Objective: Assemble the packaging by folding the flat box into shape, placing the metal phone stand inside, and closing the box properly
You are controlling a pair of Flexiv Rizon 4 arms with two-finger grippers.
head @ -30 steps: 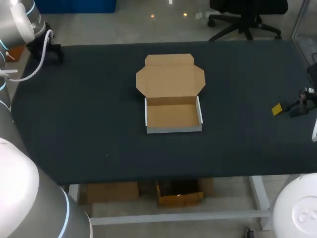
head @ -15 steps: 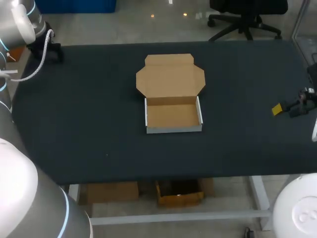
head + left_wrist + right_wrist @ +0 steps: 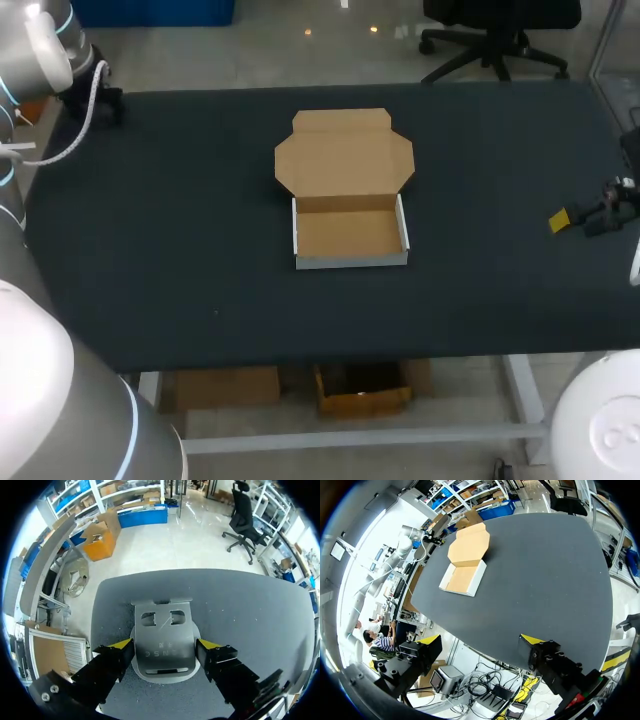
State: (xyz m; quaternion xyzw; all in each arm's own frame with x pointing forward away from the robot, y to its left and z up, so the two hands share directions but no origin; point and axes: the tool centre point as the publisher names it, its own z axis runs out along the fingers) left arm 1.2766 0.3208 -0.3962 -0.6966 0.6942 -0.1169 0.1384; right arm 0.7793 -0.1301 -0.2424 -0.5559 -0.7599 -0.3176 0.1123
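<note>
left pincer (image 3: 162, 644) is closing on the metal phone stand (image 3: 162, 630) from its two sides at the far-left corner of the counter (image 3: 180, 250), well left of the folded box (image 3: 350, 235), whose tray gapes open mid-counter. right pincer (image 3: 481, 641) hangs open, empty, right of the box.

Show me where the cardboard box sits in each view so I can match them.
Head view: cardboard box mid-table, lid open.
Left wrist view: not in it; left hand is closing on the phone stand.
Right wrist view: box far ahead of the right hand.
Shared landmark: the dark table.
</note>
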